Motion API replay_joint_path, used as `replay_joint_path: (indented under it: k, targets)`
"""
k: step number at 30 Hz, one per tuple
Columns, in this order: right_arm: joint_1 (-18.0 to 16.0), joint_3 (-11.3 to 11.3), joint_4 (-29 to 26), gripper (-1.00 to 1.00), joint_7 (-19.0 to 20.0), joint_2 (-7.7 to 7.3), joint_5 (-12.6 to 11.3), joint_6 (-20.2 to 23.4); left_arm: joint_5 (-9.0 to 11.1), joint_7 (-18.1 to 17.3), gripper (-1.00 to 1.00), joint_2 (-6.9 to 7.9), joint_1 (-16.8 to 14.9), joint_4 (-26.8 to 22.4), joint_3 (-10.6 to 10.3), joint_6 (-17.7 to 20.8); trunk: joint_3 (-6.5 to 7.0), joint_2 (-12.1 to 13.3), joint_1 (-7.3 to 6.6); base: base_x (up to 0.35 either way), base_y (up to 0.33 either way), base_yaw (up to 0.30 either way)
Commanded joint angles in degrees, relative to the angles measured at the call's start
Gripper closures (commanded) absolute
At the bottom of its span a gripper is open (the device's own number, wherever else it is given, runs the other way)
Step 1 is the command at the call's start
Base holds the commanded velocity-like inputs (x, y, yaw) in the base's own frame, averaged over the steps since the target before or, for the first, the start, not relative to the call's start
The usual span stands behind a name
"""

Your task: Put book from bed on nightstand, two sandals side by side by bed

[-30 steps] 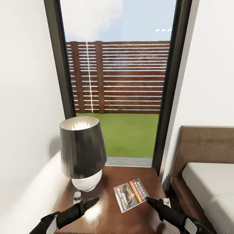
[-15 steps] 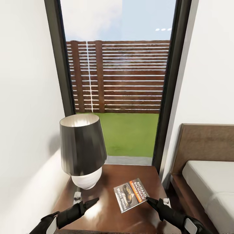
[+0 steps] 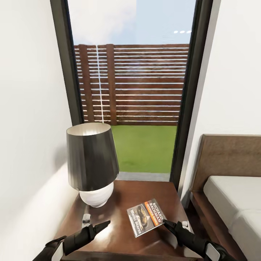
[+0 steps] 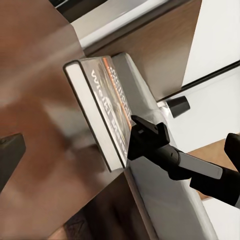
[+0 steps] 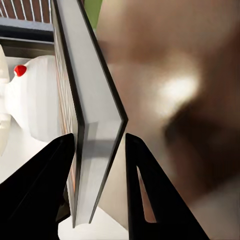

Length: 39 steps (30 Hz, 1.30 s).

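Pinching one corner of the thin dark paperback book with an orange band between the two black fingers of the right gripper, one finger on the cover side and one on the underside, as seen close up in the right wrist view. Held narrow like that, with just the book's thickness in between. Reached in low from the bed side, probably so as to set the book down gently and not drop it. Still in the air above the glossy dark-brown wooden nightstand, near its front right part, cover up, well off the low bed with the pale mattress. So likely time to lower it onto the top, then let go and pull straight back. Waiting low over the front left of the top with the left gripper, carrying nothing; cannot tell how far apart its fingers are. Standing close on the left: a lamp with a black shade and a round white base, near the book but not touching it. Not much room here, with a white wall on one side, the bed on the other, and a tall black-framed window behind. Better not to swing wide and knock the lamp.
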Motion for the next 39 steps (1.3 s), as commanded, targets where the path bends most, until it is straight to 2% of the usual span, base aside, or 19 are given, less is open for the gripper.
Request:
replay_joint_path:
  k: [1,11,16,27,31,39]
  targets:
    - [0.0,0.2,0.0,1.00,0.0,-0.02,-0.6,0.5,0.0,-0.2,-1.00,0.01,0.0,0.1,0.2,0.6,-0.06,0.0,-0.01,0.000,0.000,0.000]
    - [0.0,0.2,0.0,1.00,0.0,-0.02,-0.6,0.5,0.0,-0.2,-1.00,0.03,-0.1,0.0,0.2,0.6,-0.06,0.0,-0.01,0.000,0.000,0.000]
    - [0.0,0.2,0.0,1.00,-0.1,-0.02,-0.6,0.5,0.0,-0.2,-1.00,0.03,-0.1,0.1,0.1,0.6,-1.12,-0.5,0.32,0.000,0.000,0.000]
    - [0.0,0.2,0.0,1.00,-0.1,-0.02,-0.6,0.5,0.0,-0.2,-1.00,0.03,0.0,0.1,0.1,0.6,-1.12,-0.5,0.32,0.000,0.000,0.000]
    - [0.0,0.2,0.0,1.00,-0.1,-0.02,-0.6,0.5,0.0,-0.2,-1.00,0.00,0.0,0.1,0.1,0.6,-2.01,-0.6,0.42,0.000,0.000,0.000]
    - [0.0,0.2,0.0,1.00,0.0,-0.02,-0.6,0.5,0.0,-0.2,-1.00,0.02,0.0,0.1,0.2,0.6,-2.01,-0.6,0.42,0.000,0.000,0.000]
